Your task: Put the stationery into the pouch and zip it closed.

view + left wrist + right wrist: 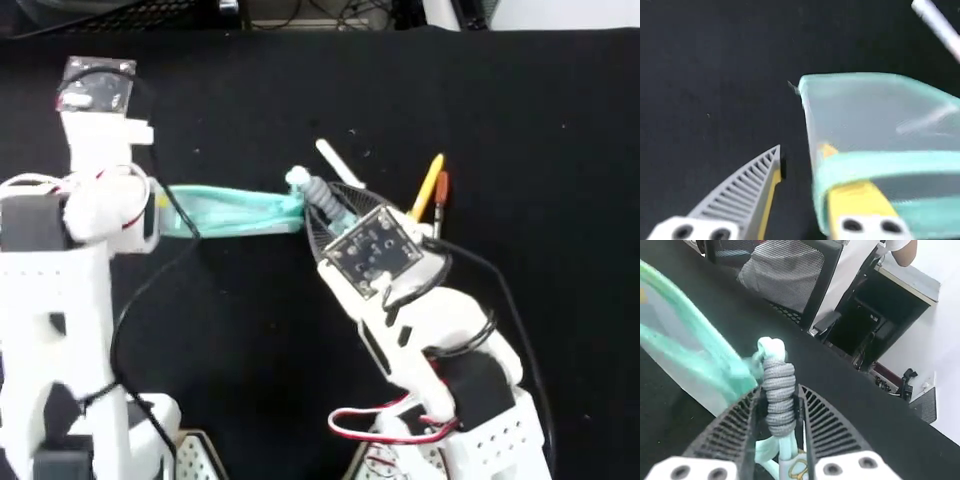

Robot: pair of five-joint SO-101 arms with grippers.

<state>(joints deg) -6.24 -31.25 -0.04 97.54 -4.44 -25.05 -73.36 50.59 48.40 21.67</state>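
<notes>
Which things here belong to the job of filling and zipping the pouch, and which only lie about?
Job: pouch, grey zip pull, white stick, yellow pen, orange pen.
Lying about: mesh chair, desk, both in the room behind.

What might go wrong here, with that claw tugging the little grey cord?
1. The yellow pen, orange pen and white stick lie outside the pouch; zipping now would likely shut them out.
2. The left gripper stands open, the pouch seemingly only draped over one finger, so a tug from the right gripper on the zip cord may drag it loose.
</notes>
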